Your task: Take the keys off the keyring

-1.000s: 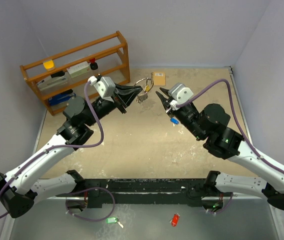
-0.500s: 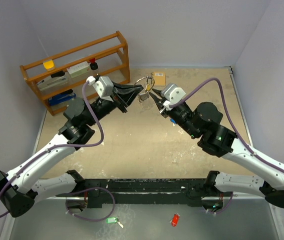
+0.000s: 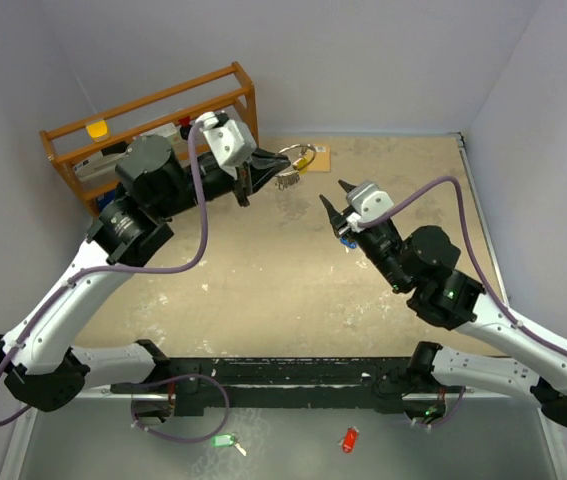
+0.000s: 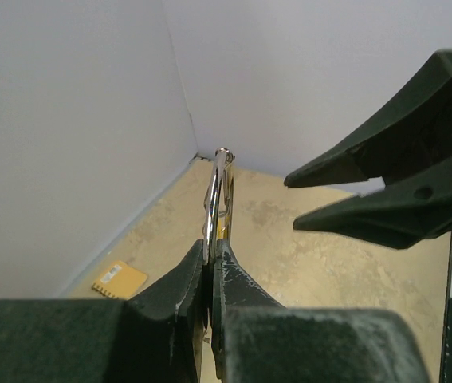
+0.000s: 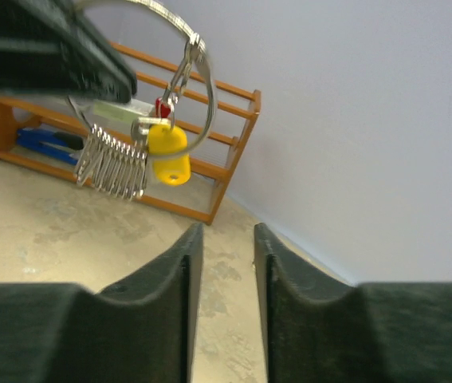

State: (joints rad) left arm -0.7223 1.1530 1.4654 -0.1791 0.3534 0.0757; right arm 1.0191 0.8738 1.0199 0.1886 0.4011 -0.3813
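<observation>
The left tool [image 3: 279, 163] is clamped on the thin silver wire keyring [image 3: 299, 155], held up just in front of the orange wooden rack [image 3: 247, 100]. Silver metal clips [image 5: 114, 163] and 1 yellow-headed key [image 5: 167, 155] dangle from it. The right tool [image 3: 333, 193], farther from the rack, has its jaws apart, empty. Best pinch 1 key near its head. The rack holds yellow, white and blue items.

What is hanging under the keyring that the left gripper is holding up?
A fan of silver clips and a yellow-headed key hang below the keyring. The left gripper covers part of the ring, and the overlapping clips hide each other, so their count is unclear.
</observation>
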